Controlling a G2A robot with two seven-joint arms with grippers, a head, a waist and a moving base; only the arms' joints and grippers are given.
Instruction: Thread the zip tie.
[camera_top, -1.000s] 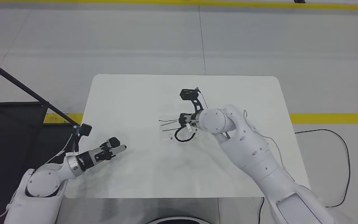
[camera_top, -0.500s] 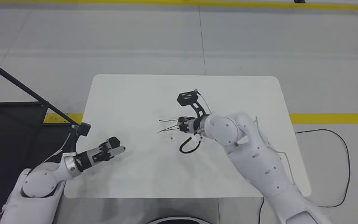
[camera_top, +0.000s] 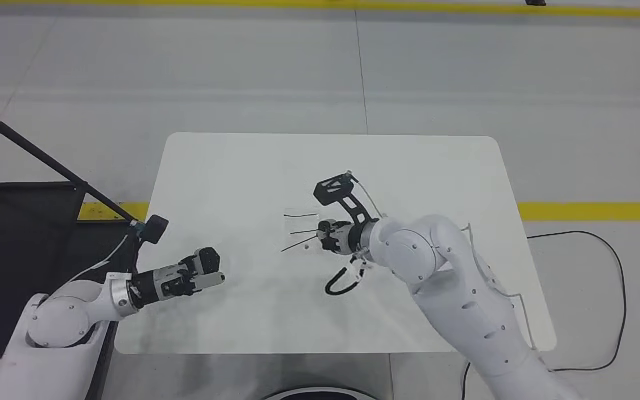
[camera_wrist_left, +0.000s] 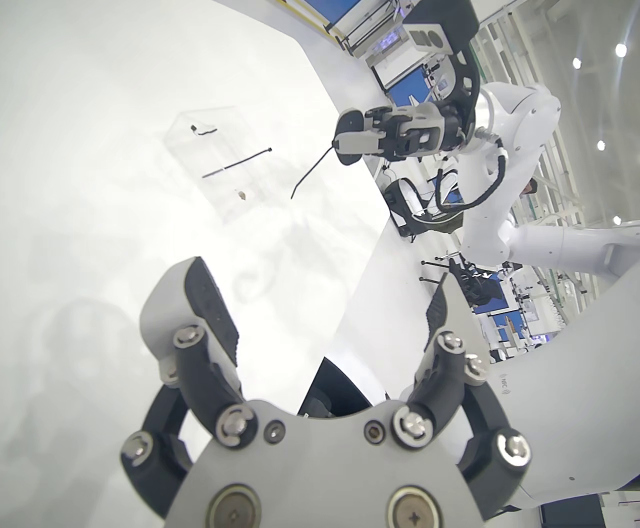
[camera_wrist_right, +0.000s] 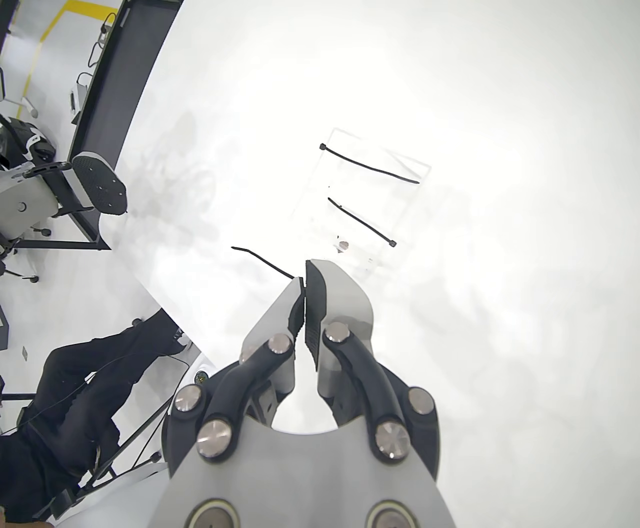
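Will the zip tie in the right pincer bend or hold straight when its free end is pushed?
Likely springy, not stiff: the zip tie juts from the right pincer unsupported, yet its tip curves. Probably very light, being so thin.

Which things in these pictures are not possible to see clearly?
- Right wrist view: the gripped end of the held zip tie is hidden inside the shut right gripper.
- Right wrist view: the speck on the clear tray is too small to identify.
- Top view: the loose zip ties are too thin to tell head from tail.
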